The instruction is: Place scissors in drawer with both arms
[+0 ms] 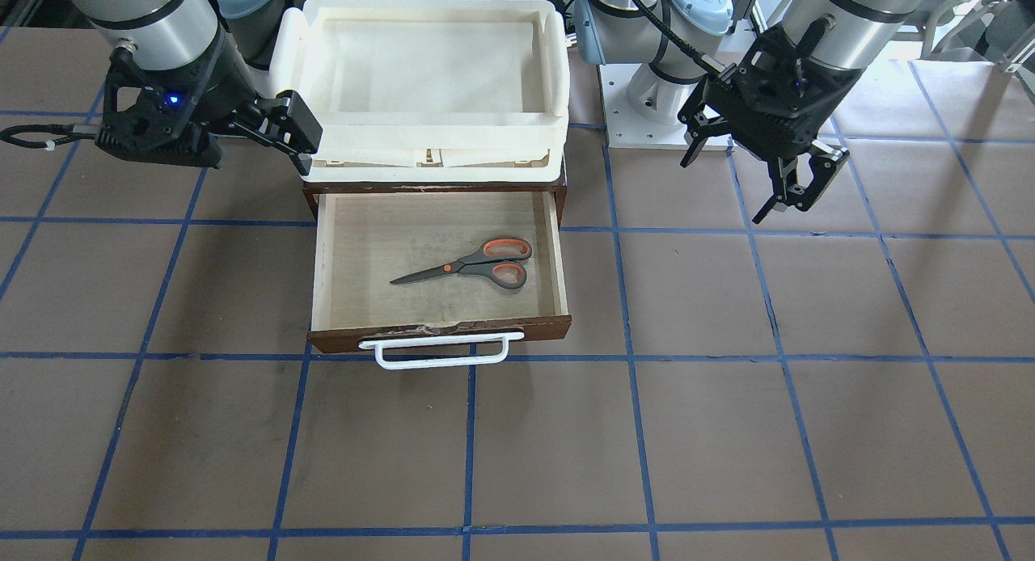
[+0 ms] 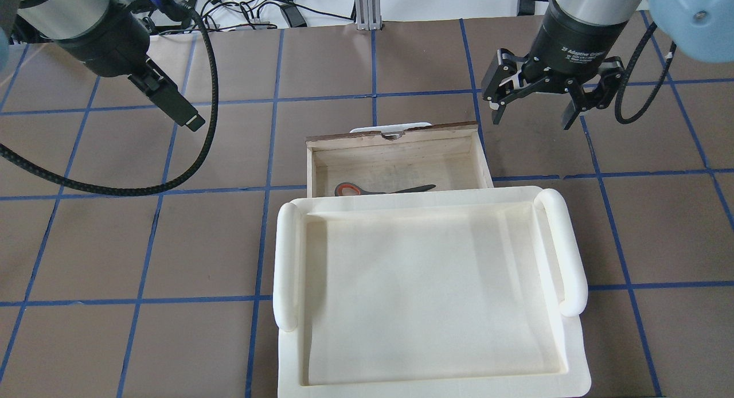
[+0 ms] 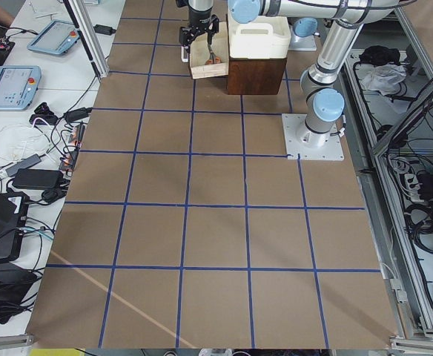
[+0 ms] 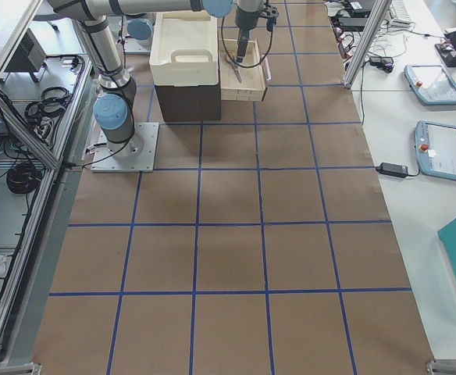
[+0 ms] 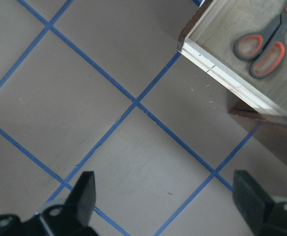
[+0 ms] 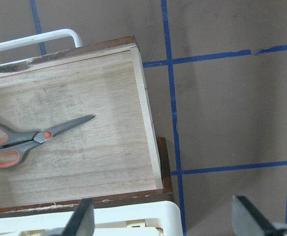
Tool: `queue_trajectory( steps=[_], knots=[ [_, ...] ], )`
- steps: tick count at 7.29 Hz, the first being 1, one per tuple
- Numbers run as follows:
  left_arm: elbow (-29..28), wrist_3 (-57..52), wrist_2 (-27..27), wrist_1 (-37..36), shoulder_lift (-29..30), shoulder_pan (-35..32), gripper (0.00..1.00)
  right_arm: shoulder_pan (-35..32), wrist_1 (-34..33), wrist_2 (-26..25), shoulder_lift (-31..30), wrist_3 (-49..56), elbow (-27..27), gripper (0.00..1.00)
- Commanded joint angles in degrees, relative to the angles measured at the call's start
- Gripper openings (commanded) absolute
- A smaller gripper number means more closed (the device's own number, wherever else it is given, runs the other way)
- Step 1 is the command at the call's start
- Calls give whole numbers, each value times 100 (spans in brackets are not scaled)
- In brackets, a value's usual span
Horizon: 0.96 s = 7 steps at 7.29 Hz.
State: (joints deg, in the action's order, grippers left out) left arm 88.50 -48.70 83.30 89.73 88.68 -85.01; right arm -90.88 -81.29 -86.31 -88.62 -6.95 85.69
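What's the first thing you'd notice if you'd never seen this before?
The grey scissors with orange loops jump out first, lying flat in the open drawer in the middle of the table. Next comes the big white foam tray on top of the brown box, with the left pincer and right pincer open on either side.
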Motion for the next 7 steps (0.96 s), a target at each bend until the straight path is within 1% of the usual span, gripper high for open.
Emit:
queue_trajectory(
  steps=[1,2,3,4,6,7],
  knots=[
    [10,1050,63,9,35,11,100,0,-1,0,2,18,0,100],
    [10,1430,90,9,36,28,100,9,-1,0,-7,45,0,100],
    [53,1860,481,53,27,63,100,9,-1,0,2,45,0,100],
    [71,3004,833,36,123,20,100,9,-1,0,2,54,0,100],
    [71,3891,723,62,115,-137,100,9,-1,-9,2,71,0,100],
    [71,4634,505,62,150,-382,100,9,-10,-18,-7,89,0,100]
  ],
)
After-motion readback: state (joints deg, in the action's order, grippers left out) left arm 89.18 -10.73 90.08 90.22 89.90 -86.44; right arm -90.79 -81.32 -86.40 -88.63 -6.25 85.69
